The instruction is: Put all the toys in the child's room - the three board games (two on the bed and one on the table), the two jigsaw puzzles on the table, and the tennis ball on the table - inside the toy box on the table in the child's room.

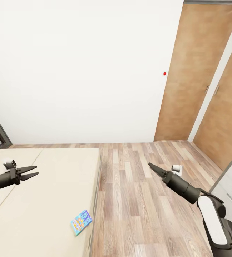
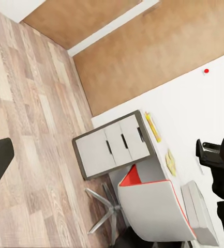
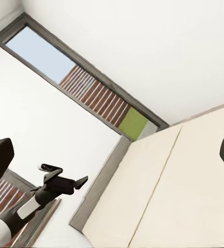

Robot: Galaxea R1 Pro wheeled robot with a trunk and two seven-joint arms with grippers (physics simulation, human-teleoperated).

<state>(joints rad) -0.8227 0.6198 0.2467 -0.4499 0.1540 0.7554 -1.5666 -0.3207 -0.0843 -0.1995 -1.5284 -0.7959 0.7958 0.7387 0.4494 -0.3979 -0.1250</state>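
You stand facing the wall, bed [image 1: 40,200] at your left. One board game [image 1: 81,222] lies flat near the bed's outer edge, not yet picked up; the second is not visible from here. Left gripper [image 1: 30,171] hovers over the bed, jaws parted, holding nothing. Right gripper [image 1: 155,169] is over the floor [image 1: 137,200], jaws wide open, empty. The left wrist view shows the counter [image 2: 194,139] with drawers [image 2: 114,144] and a chair [image 2: 153,206]. Judgement: nothing in hand; I cannot tell whether anything is boxed yet.
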